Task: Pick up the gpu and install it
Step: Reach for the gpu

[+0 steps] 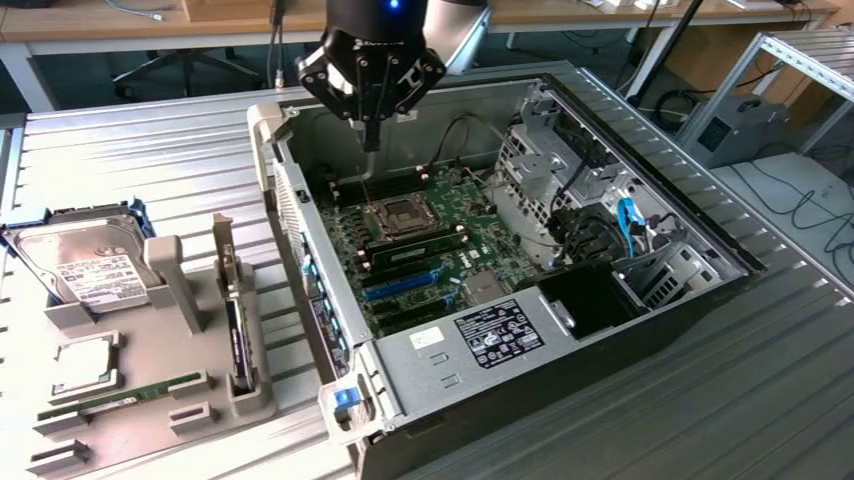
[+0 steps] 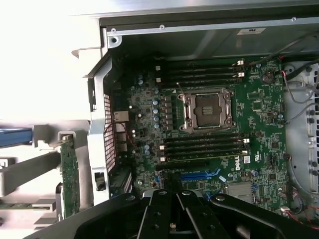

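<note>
Hovering the gripper (image 1: 371, 140) over the motherboard (image 1: 427, 225) inside the open case (image 1: 574, 390), fingers pressed together and gripping nothing. Finding the gpu (image 1: 238, 345) standing on edge in the grey tray (image 1: 154, 345), at about eight o'clock from the gripper in the exterior view, well apart. Judging the pickup: parting the fingers, centring squarely over the card's top edge, descending straight, avoiding the hard drive (image 1: 87, 270) at ten o'clock of the card.
</note>
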`<state>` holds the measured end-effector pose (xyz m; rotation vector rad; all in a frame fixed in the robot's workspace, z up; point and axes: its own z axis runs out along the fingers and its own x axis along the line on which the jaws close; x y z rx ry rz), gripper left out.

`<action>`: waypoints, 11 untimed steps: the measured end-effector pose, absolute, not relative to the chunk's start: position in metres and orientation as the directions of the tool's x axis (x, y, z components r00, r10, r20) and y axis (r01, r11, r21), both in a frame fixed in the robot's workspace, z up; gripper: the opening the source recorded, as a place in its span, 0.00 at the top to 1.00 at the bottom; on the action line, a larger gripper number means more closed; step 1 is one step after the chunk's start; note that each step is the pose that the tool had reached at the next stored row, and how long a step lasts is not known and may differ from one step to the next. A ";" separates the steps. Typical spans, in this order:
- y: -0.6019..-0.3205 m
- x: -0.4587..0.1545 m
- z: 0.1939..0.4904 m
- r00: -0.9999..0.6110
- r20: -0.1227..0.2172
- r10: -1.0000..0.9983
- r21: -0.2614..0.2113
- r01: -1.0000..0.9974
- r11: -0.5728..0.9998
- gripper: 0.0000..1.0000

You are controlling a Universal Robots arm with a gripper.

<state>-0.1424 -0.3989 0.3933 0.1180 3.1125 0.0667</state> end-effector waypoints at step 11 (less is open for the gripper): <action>-0.399 -0.147 0.393 -0.997 -0.025 0.076 0.044 0.075 0.996 0.89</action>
